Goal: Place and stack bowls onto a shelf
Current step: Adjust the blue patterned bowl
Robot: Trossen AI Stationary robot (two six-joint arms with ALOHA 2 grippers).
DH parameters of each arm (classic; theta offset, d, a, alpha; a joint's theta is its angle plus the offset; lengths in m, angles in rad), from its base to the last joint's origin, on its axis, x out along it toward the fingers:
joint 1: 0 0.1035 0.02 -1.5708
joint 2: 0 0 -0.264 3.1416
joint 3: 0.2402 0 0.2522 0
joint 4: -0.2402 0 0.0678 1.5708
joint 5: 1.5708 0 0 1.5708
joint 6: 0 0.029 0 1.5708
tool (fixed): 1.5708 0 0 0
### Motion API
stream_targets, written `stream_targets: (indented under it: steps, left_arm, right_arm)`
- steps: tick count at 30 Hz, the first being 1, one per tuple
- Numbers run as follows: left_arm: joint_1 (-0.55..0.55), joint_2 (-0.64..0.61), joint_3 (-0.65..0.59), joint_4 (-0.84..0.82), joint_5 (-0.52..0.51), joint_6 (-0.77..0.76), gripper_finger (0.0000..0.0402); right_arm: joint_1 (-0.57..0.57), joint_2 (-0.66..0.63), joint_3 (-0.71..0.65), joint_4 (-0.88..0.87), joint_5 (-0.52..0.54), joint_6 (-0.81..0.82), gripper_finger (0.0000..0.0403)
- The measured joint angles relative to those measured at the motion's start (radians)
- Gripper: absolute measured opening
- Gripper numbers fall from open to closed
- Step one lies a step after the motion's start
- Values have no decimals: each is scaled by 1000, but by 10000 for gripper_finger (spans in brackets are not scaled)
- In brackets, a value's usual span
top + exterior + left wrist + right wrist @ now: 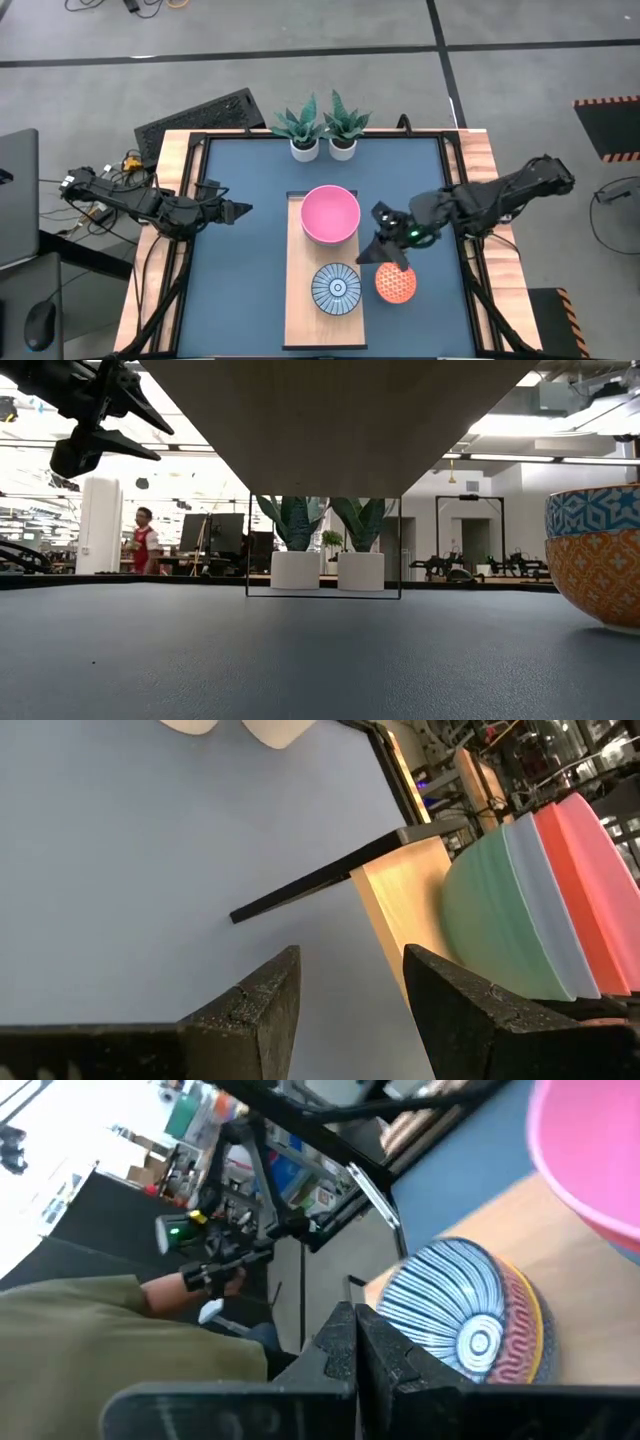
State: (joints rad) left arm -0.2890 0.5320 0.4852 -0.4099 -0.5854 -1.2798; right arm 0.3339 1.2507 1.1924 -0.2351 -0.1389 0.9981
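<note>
Risk: right gripper (385, 243), clenched empty above orange bowl (395, 284), may knock it; left gripper (240, 210) released.

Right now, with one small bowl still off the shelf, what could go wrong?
1. The right tool is shut and hovers close by the orange-red bowl on the tabletop; descending shut may shove the bowl instead of grasping it.
2. The pink bowl stack and the blue patterned bowl crowd the shelf; a swing across could knock them.
</note>
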Motion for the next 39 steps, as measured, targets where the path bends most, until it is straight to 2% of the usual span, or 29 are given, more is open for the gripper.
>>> stream_targets:
  steps: [3, 9, 20, 33, 39]
  left_arm:
    - [0, 0, 0, 0, 0, -4, 165]
    - [0, 0, 0, 0, -6, -17, 165]
    - [0, 0, 0, 0, -17, -24, 165]
    - [0, 0, 0, 0, -34, -27, 165]
    - [0, 0, 0, 0, -37, -27, 165]
  right_arm:
    - [-2, 27, -26, 56, -19, -13, 17]
    - [0, 33, -84, 56, -45, -7, 17]
    - [-1, 32, -221, 249, -70, 23, 17]
    - [-11, 32, -283, 274, -87, 57, 17]
    - [-30, 27, -283, 366, -97, 83, 17]
